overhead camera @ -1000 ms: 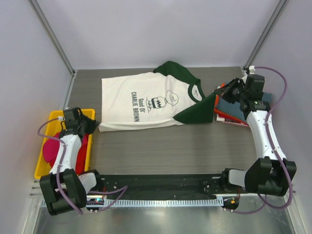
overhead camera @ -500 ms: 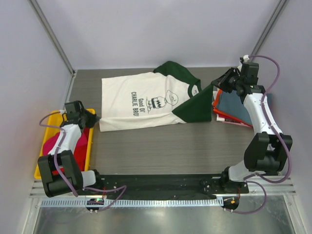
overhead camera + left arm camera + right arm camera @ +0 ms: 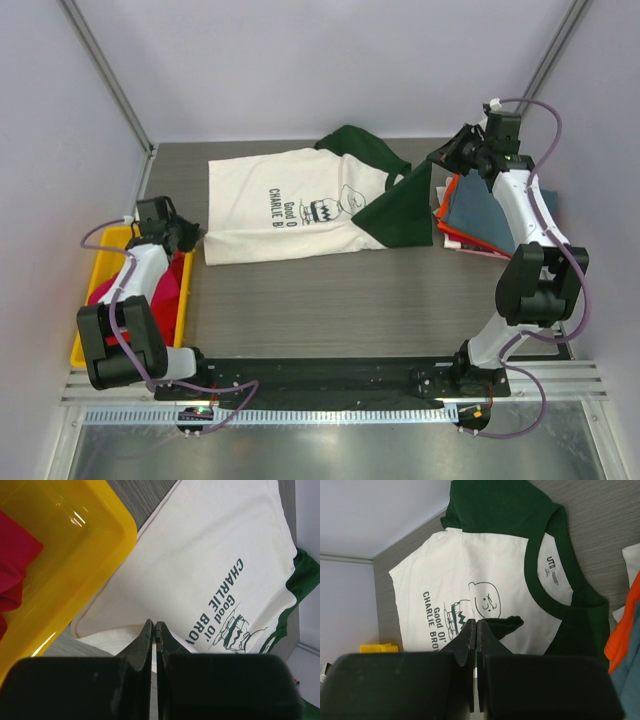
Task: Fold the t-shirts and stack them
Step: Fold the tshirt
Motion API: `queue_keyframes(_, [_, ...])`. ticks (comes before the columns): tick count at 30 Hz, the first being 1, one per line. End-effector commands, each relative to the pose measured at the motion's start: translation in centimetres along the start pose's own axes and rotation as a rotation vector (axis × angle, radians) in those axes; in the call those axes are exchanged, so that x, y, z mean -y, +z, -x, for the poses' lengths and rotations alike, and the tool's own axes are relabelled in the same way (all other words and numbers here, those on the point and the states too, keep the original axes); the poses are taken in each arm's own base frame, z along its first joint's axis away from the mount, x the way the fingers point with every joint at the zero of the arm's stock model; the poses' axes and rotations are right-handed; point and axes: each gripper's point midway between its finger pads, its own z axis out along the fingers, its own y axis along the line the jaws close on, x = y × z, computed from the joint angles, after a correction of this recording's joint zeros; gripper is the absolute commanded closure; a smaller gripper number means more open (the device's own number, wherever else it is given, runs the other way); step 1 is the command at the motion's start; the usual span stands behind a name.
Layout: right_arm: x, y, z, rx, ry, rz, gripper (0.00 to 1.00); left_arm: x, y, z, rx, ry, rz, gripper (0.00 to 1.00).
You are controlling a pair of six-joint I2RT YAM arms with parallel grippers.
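Observation:
The cream-white t-shirt (image 3: pixel 290 200) with dark green sleeves lies spread on the table, print up. My left gripper (image 3: pixel 196 238) is shut on its near-left hem corner, and in the left wrist view the cream cloth (image 3: pixel 210 555) is pinched at the jaw tips (image 3: pixel 153 625). My right gripper (image 3: pixel 441 159) is shut on the tip of the right green sleeve (image 3: pixel 400 210) and holds it raised above the shirt; in the right wrist view dark green cloth (image 3: pixel 507 625) sticks out beside the shut jaws (image 3: pixel 473 622). A red t-shirt (image 3: pixel 168 290) lies in the bin.
A yellow plastic bin (image 3: pixel 92 330) stands at the left edge beside my left arm. At the right lies a pile of t-shirts, slate-blue (image 3: pixel 495 210) on top with orange (image 3: pixel 449 190) and red edges showing beneath. Walls enclose the back and both sides.
My right gripper has moved back and left, lifting the green sleeve off the pile's edge toward the shirt. My left gripper has nudged the hem corner back, and the shirt's near side now covers part of the print.

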Motion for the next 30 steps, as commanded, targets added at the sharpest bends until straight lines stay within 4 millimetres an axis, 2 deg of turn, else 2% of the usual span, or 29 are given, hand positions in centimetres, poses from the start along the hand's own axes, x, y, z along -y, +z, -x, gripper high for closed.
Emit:
queue_keyframes(1, [-2.6,-0.7,3.0,0.073,-0.055,0.06,0.99,2.3,-0.7,2.8,0.105,-0.009,-0.048,1.0])
queue_keyframes(12, [-4.0,0.9,4.7,0.069,-0.061,0.083,0.99,3.1,0.5,3.3,0.092,-0.033,-0.056,1.0])
queue_keyframes(22, [-3.7,2.6,5.2,0.062,-0.049,0.075,0.99,4.4,1.9,4.0,0.084,-0.048,-0.068,1.0])
queue_keyframes(30, [-3.0,4.6,5.3,0.042,-0.033,0.07,0.99,4.3,4.4,3.4,0.056,-0.057,-0.05,1.0])
